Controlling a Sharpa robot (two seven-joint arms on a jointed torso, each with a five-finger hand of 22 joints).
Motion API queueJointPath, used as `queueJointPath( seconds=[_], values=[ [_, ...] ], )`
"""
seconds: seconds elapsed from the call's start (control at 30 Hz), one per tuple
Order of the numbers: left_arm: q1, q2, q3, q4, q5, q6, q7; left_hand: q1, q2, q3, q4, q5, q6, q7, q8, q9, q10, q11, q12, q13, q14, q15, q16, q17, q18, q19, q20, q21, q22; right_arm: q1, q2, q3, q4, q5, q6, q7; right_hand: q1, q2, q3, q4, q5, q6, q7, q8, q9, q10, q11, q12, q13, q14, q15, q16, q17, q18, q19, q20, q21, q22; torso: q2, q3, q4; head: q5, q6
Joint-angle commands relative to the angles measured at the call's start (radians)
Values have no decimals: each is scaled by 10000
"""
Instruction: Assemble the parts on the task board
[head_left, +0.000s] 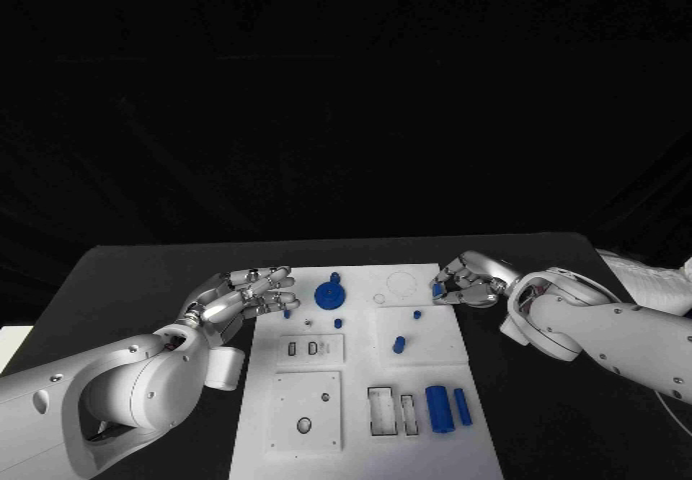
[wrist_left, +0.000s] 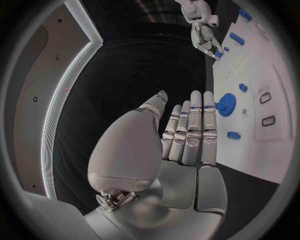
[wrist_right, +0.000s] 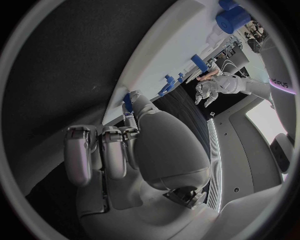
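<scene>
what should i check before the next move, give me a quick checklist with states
1. Right hand holds a small blue part at the board's far right edge: ok.
2. Grip secure: cannot tell, fingers hide most of it.
3. Left hand holds nothing, fingers apart, beside the board: ok.
4. Gear sits on the board near the left hand: ok.
5. Blue cylinders lie flat at the board's near right: ok.
6. Target slot for the held part: cannot tell.

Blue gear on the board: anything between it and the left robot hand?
Head view: bare white task board between left robot hand and blue gear.
</scene>
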Motion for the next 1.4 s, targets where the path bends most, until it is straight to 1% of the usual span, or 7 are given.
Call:
queueJointPath(
  seconds=[0.03, 0.3, 0.53, 0.7, 0.97, 1.23, 1.4],
  values=[
    [6, 15, 6, 14, 18, 211, 21, 12, 90, -7, -78, -24, -73, -19, -11, -2, -63, 30, -24, 6, -5, 27, -35, 9, 111, -69, 20, -58, -14, -19, 15, -3, 46, -152, -376, 138, 159, 526, 352, -79, -159, 278, -147, 141, 93, 957, -103, 3, 2494, 1048, -121, 40, 2635, -88, 331, -90, 39, 943, -1, 2, 1, 2, -13],
    [5, 10, 6, 17, 18, 216, 7, 13, 90, -5, -84, -24, -76, -18, -10, -2, -66, 31, -24, 6, -6, 27, -38, 11, 111, -69, 20, -58, -15, 1, -15, 98, 349, -128, -767, 110, -111, 415, 1135, -340, -282, 272, -131, 131, 113, 966, -101, 17, 2505, 1048, -125, 40, 2635, -95, 342, -124, 47, 970, -17, -6, -8, 20, -1],
    [3, 72, 5, -163, 18, 358, 45, 20, 68, -9, -109, -28, -87, -18, -10, -1, -76, 32, -24, 6, -13, 29, -51, 16, 110, -75, 21, -61, -19, 245, 40, 165, 1272, -279, -801, -717, -363, 280, 1426, -420, -308, 252, -123, 110, 120, 954, -84, -6, 2491, 1048, -118, 40, 2635, -92, 336, -113, 40, 958, -87, -35, 11, 88, -27],
    [3, 141, 4, -454, 44, 401, 128, 0, 32, -32, -125, -37, -95, -19, -8, 0, -83, 35, -21, 7, -17, 35, -66, 25, 108, -81, 25, -65, -24, 321, 458, 164, 1797, -718, -833, -1335, -641, 175, 1523, -383, -231, 269, -129, 111, 131, 961, -84, 5, 2498, 1048, -114, 40, 2635, -96, 345, -106, 45, 976, -203, -64, 61, 197, -168],
    [2, 212, 4, -686, 76, 630, 233, -13, 28, -39, -129, -37, -89, -28, -2, 3, -72, 31, -12, 11, -17, 36, -72, 30, 107, -83, 27, -68, -27, 313, 1355, -16, 2374, -2264, -574, -2060, -1025, -33, 1522, -305, -116, 333, -172, 134, 152, 968, -115, 17, 2506, 1048, -137, 40, 2635, -94, 347, -119, 42, 975, -338, -186, 175, 447, -509],
    [1, 252, 4, -810, 81, 698, 267, -30, 45, -36, -141, -32, -52, -60, 20, 12, -30, 10, 9, 20, -16, 28, -88, 44, 110, -88, 27, -71, -33, 16, 2324, -141, 2142, -3345, -191, -2452, -1120, -125, 1532, -324, -6, 394, -202, 161, 168, 971, -141, 21, 2510, 1048, -158, 40, 2635, -96, 353, -137, 44, 985, -403, -249, 211, 609, -727],
    [1, 260, 3, -780, 82, 698, 257, 8, 54, -11, -189, -23, -44, -63, 22, 13, -18, 2, 10, 20, -11, 16, -101, 56, 115, -86, 21, -70, -37, -212, 2719, -181, 1940, -3558, 41, -2692, -1147, -129, 1533, -316, 11, 401, -205, 163, 169, 968, -142, 14, 2505, 1048, -162, 40, 2635, -91, 342, -140, 32, 959, -389, -251, 198, 672, -801]
  ],
)
